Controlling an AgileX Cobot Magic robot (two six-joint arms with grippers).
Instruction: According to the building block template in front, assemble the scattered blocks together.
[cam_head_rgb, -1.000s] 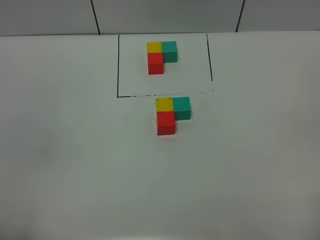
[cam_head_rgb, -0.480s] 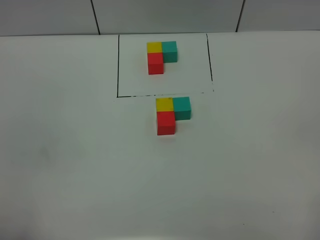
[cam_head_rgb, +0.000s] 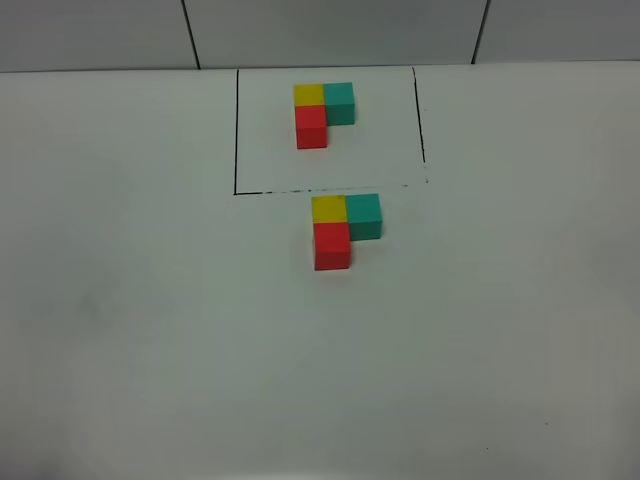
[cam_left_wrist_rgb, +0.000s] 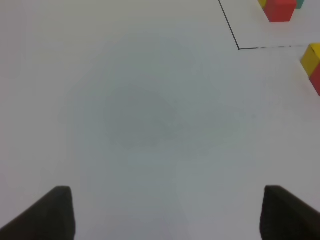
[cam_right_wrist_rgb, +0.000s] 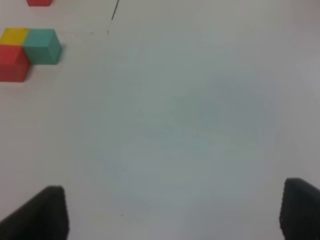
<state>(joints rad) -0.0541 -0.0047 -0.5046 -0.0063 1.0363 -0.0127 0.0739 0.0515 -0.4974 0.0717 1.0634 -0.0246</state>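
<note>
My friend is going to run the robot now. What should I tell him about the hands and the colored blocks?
Left gripper: jaws open, holding nothing, over bare table, away from the blocks.
Right gripper: jaws apart, holding nothing, also over bare table.
Building block template: sits inside the black drawn rectangle at the far side.
Scattered blocks: yellow cube, teal-green cube and red cube are joined in an L just in front of the rectangle.
Done: the L has the same color layout as the template.
Left: nothing obvious; just check that the cubes sit tight together.
</note>
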